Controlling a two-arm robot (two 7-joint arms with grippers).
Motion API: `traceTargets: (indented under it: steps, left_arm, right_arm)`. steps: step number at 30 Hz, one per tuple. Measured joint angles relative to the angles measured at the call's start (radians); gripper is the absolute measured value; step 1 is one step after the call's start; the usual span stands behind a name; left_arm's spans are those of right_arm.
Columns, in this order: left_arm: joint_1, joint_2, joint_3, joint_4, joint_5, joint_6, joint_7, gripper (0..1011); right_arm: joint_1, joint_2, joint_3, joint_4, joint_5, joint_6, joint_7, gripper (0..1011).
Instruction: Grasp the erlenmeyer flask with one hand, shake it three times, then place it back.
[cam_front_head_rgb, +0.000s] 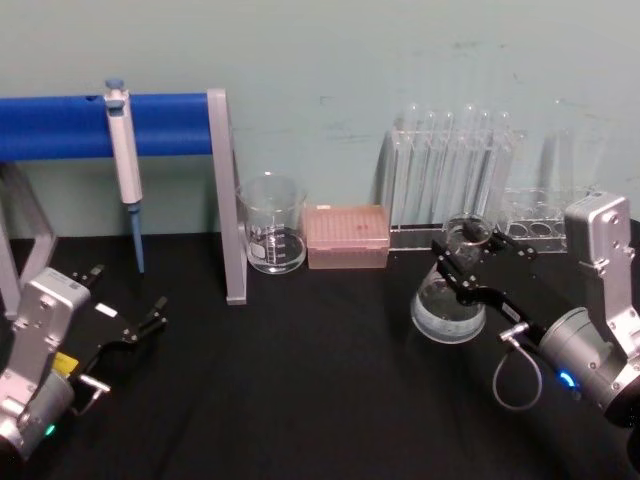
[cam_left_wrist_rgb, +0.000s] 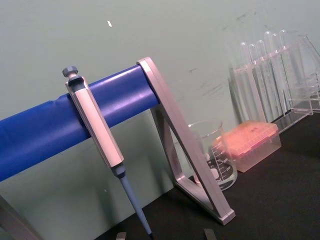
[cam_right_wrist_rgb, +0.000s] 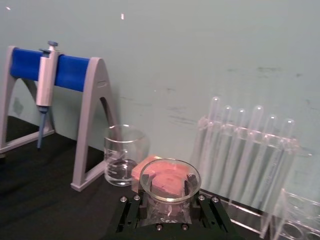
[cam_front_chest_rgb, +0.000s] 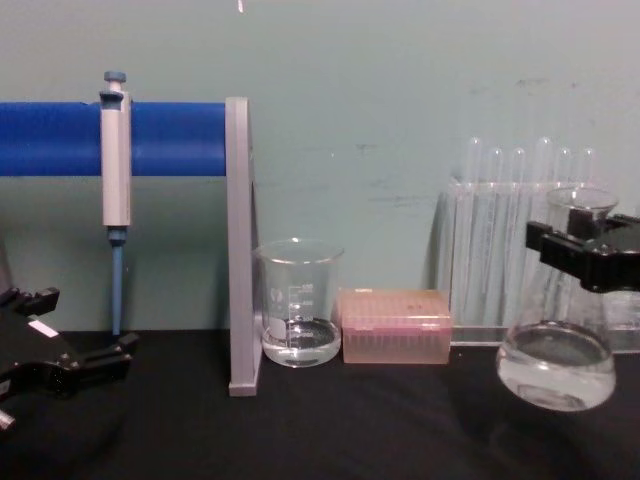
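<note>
Neck of flask (cam_front_head_rgb: 447, 308) hidden inside right hand (cam_front_head_rgb: 478, 252) | left hand (cam_front_head_rgb: 130, 290) parked

— Where's the erlenmeyer flask (cam_front_head_rgb: 449, 303)?
— Four o'clock in head view. Clear glass, conical, a little clear liquid in the base, neck leaning toward one o'clock.
— Held?
— Yes, right gripper (cam_front_head_rgb: 476, 246), black, clamped around the neck.

One erlenmeyer flask (cam_front_head_rgb: 448, 312), one beaker (cam_front_head_rgb: 272, 238), one pipette (cam_front_head_rgb: 124, 150), one pink box (cam_front_head_rgb: 346, 236), one blue stand (cam_front_head_rgb: 60, 125), six test tubes (cam_front_chest_rgb: 495, 235) (or so)
</note>
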Motion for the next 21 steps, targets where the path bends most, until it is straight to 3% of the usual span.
traceTargets:
  steps: [12, 21]
  left_arm:
    - [0.000, 0.000, 0.000, 0.000, 0.000, 0.000, 0.000, 1001]
    - [0.000, 0.000, 0.000, 0.000, 0.000, 0.000, 0.000, 1001]
  right_arm:
    - [-0.008, -0.015, 0.029, -0.002, -0.022, 0.007, -0.002, 457]
    - [0.009, -0.031, 0.012, 0.014, -0.026, 0.009, 0.027, 457]
